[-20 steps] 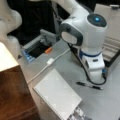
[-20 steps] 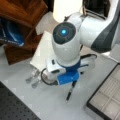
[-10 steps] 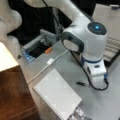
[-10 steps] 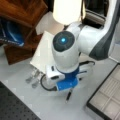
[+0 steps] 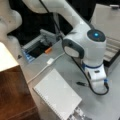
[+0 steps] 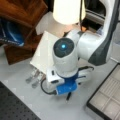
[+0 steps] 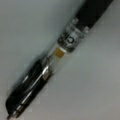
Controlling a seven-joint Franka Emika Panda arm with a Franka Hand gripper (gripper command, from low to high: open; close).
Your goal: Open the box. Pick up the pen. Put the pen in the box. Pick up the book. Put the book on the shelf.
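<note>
Grey desk (image 5: 65, 72) is carrying the pen (image 7: 53, 58) mid-surface, the gripper (image 6: 65, 93) descending directly over it for pickup; the pen is not yet grasped.

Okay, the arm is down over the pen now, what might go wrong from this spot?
1. The pen lies slanted across the wrist view; a claw not lined up with it may roll it away on the smooth table.
2. In a front view the arm hides most of the pen, so a miss would be hard to spot.
3. The box lies open close by; a swing could clip its rim.
</note>
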